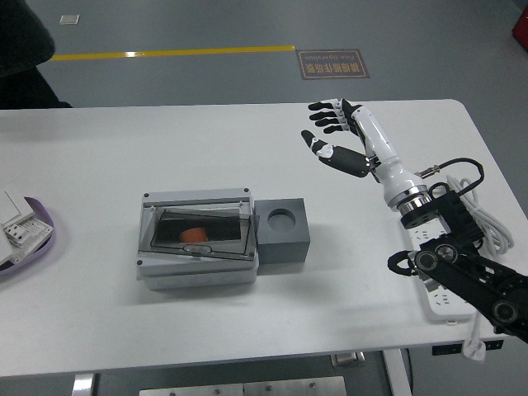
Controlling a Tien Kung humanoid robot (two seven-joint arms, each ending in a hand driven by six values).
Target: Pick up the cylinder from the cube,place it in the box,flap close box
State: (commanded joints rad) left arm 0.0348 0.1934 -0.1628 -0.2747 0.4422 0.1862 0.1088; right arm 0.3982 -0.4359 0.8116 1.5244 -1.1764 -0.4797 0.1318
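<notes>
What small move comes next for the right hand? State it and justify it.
Probably just withdraw to rest. The right hand hovers open above the table, well clear of the box. The box's clear lid looks closed over the orange cylinder, and the cube has an empty socket, so nothing appears left to do.

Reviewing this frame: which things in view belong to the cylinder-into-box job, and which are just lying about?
Job: grey box with clear lid shut, orange cylinder inside, grey cube with empty socket, right hand open.
Lying about: power strip, white cable, purple tray at the left edge.
</notes>
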